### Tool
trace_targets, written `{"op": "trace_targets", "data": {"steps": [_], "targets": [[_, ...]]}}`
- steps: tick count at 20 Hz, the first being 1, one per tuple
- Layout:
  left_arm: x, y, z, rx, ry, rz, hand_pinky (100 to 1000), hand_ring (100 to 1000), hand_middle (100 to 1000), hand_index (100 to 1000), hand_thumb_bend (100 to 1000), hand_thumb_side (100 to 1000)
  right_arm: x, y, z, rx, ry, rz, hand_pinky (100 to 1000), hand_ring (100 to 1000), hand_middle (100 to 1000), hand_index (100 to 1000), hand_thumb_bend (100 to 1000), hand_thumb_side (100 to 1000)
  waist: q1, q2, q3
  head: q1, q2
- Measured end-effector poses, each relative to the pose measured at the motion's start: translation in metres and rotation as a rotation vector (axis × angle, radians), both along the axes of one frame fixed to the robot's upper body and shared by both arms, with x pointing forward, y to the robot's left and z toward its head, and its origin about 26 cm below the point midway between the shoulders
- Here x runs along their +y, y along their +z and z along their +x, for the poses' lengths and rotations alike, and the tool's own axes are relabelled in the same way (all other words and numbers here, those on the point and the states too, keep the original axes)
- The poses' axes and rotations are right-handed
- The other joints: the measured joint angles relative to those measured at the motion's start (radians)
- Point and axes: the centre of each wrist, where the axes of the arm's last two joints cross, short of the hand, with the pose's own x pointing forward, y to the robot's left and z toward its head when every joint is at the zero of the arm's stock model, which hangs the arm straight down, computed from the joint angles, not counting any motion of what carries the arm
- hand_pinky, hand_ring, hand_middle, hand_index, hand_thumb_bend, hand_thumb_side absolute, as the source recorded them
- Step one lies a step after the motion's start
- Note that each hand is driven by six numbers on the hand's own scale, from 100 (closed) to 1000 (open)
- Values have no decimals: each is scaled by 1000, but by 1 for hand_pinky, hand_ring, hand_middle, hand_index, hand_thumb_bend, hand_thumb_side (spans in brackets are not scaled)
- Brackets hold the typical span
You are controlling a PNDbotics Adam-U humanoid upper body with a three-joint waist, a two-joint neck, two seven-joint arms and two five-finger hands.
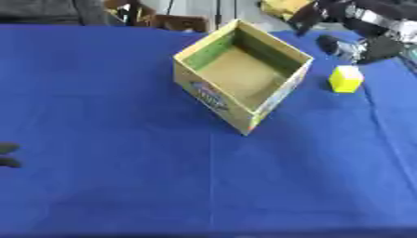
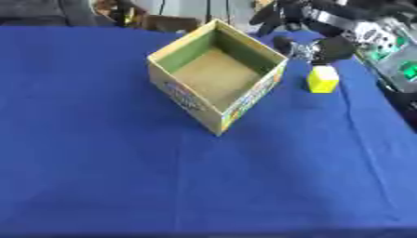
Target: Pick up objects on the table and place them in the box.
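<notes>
Box point(image 1: 242, 74) sits mid-counter point(image 1: 122, 162), turned corner-on toward the robot, top open, looks empty inside, so it's ready to take things from above. Yellow block point(image 1: 345, 78) stands on the blue cloth just right of the box, apart from it, not touching.

Right robot hand point(image 2: 322, 46) hangs above and a bit behind the block, near the box's right far corner. Nothing in it; fingers are a dark blur, so can't tell if spread or curled. Prob placed there to come down on the block, since that's the only loose item I can see and the box is right beside it: short carry.

Left robot hand point(image 1: 8, 155) only shows as dark fingertips at the edge, well left of the box, idle by the look of it; can't tell its state either.

Box has colour print on the near sides, blue lettering on the left face, but it's unreadable.
</notes>
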Motion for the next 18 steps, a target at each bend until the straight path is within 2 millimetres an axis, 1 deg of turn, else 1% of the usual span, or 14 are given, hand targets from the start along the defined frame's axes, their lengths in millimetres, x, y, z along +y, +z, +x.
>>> {"op": "trace_targets", "data": {"steps": [3, 9, 13, 18], "targets": [[0, 2, 1, -4, -10, 8, 543, 672, 520, 637, 224, 952, -16, -9, 2, -6, -77, -21, 809, 937, 883, 791, 100, 690, 0, 3, 17, -8, -3], [-1, 2, 1, -3, -19, 11, 543, 673, 520, 637, 224, 951, -44, -27, 1, -12, -207, -58, 835, 959, 903, 810, 137, 697, 1, 4, 25, -14, -10], [-2, 2, 1, -3, -25, 11, 544, 673, 520, 637, 225, 951, -64, -40, -5, 3, -283, -79, 844, 964, 908, 820, 158, 693, 0, 4, 26, -13, -10], [-2, 2, 1, -3, -25, 12, 544, 674, 520, 637, 226, 951, -85, -48, -15, 3, -360, -94, 843, 957, 904, 824, 168, 684, -2, 4, 23, -12, -11]]}}
